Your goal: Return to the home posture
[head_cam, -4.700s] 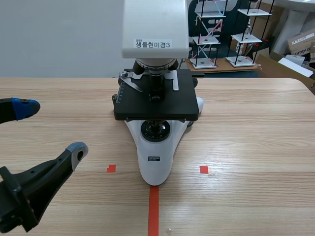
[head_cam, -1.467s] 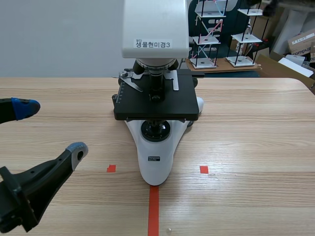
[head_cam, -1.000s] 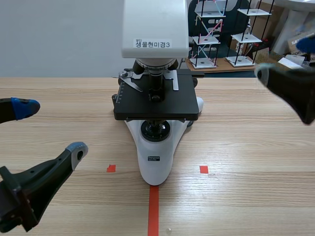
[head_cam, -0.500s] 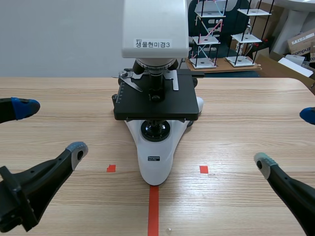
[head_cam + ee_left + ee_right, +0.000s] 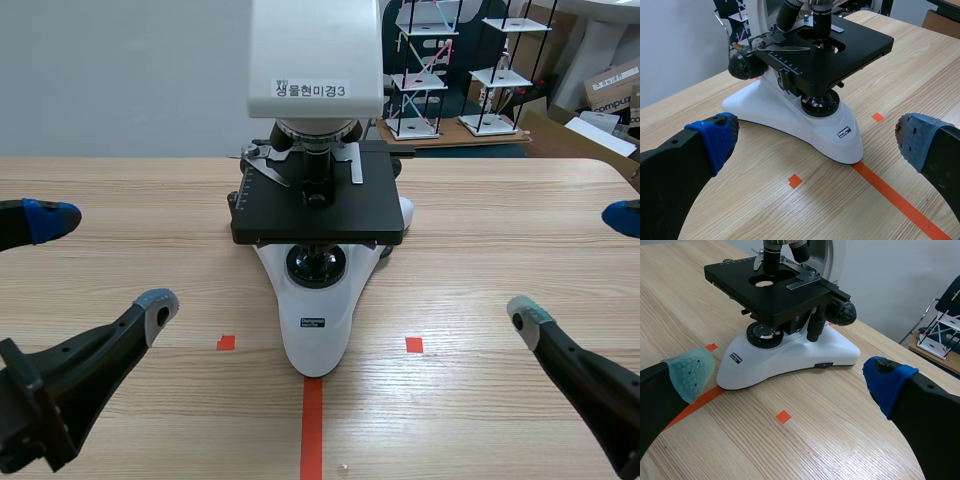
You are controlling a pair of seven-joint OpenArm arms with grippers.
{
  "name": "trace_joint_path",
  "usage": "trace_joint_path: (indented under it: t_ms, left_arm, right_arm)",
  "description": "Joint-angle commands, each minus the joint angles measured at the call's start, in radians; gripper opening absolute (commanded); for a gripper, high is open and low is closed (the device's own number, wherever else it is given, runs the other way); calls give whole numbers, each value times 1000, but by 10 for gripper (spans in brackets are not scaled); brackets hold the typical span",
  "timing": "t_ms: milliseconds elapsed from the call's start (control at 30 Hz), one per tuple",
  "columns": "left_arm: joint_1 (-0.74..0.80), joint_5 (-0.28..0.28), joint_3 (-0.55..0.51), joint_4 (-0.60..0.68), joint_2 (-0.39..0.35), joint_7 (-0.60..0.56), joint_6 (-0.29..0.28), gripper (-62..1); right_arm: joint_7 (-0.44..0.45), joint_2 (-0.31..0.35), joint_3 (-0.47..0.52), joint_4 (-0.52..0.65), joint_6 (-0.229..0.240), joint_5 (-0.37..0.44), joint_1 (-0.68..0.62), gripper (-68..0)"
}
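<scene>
Scene view is showing, nearest the robot, the left gripper [image 5: 103, 260] sitting low on its own side of the pale wood-grain table [image 5: 500, 230], its two thick black fingers spreading wide and gripping nothing. The right gripper [image 5: 575, 265] is mirroring it on the other side, equally wide and equally empty. Both are keeping well apart from everything on the table, and this matched, drawn-back arrangement is suggesting that the arms are at or very near the home posture the task asks for. Between them the orange-red tape line [image 5: 312, 430] is running away from the robot to the foot of the white-bodied microscope with the black square stage [image 5: 318, 215], which is standing upright on the line and between the two small tape squares [image 5: 226, 343], probably because those marks are fixing its place. Both wrist views are looking at it ahead of their spread fingers, untouched. Beyond the table's far edge, white-and-black shelf frames [image 5: 420, 70] and cardboard boxes [image 5: 610, 85] are standing against the wall.
</scene>
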Motion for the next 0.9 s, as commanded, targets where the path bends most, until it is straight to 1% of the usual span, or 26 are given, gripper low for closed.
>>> trace_joint_path:
  t_ms: [0,167,300,867]
  left_arm:
    - [2,-10,2,10,0,-14,5,14]
    - [2,-10,2,10,0,-14,5,14]
    - [2,-10,2,10,0,-14,5,14]
    - [2,-10,2,10,0,-14,5,14]
  right_arm:
    - [18,13,2,17,0,18,9,-4]
    - [18,12,2,17,0,18,9,-4]
    - [18,-7,2,17,-1,17,9,-4]
    - [18,-6,2,17,0,17,9,-4]
